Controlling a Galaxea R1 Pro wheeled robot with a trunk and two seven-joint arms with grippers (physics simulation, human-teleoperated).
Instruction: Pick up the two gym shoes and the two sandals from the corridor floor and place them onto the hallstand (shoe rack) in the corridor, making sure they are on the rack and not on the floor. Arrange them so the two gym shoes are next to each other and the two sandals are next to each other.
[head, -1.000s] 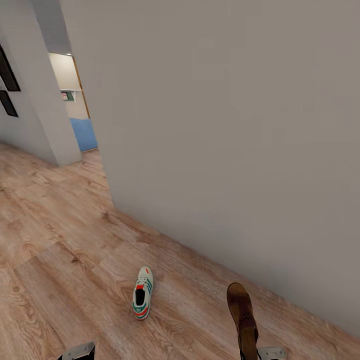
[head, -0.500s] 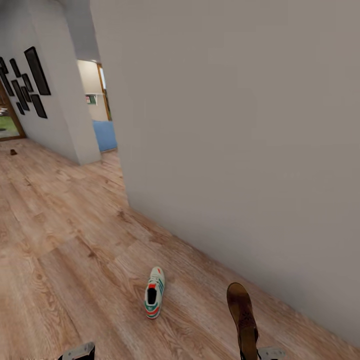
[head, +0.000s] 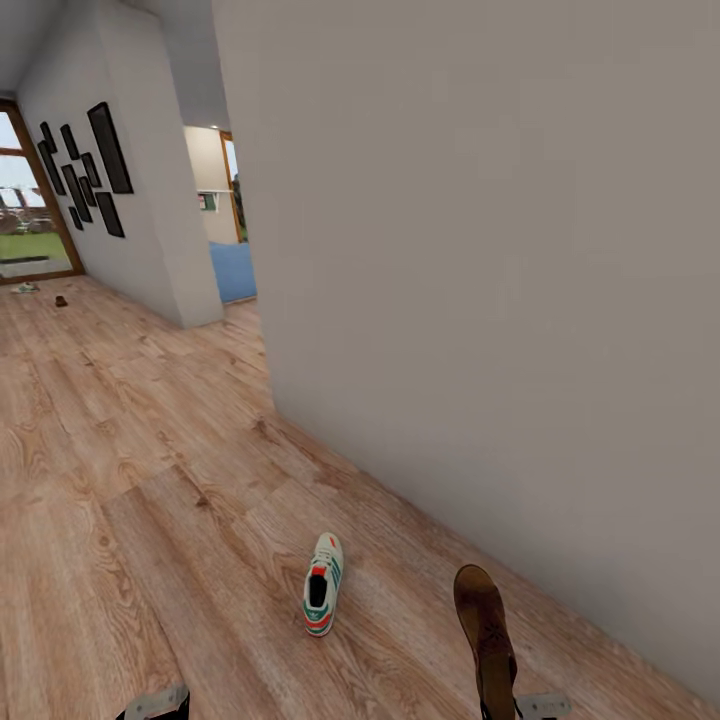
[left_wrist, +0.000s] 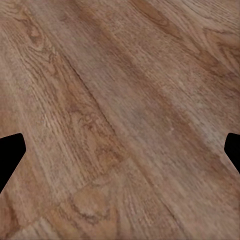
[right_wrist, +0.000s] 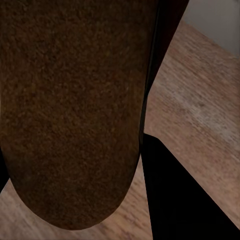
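One gym shoe (head: 321, 598), white with teal stripes and red accents, lies on the corridor floor (head: 130, 470) a little ahead of me. A brown sandal (head: 485, 628) sticks up from my right gripper (head: 538, 706) at the lower edge of the head view; its sole (right_wrist: 70, 110) looms in the right wrist view beside a dark finger (right_wrist: 172, 200). My left gripper (left_wrist: 120, 150) hangs open over bare planks, its fingertips (left_wrist: 10, 155) wide apart. Two small shapes, one brown (head: 60, 300) and one pale (head: 25, 288), lie far down the corridor. The hallstand is out of view.
A grey wall (head: 480, 280) runs close along my right, ending at a corner (head: 268, 400). Beyond it a doorway shows something blue (head: 232, 272). Black picture frames (head: 90, 170) hang on the far left wall next to a glazed door (head: 25, 215).
The camera has swung left, so the whole picture shifted right and the glazed door and frames came into view. The sandal keeps its place in my right gripper.
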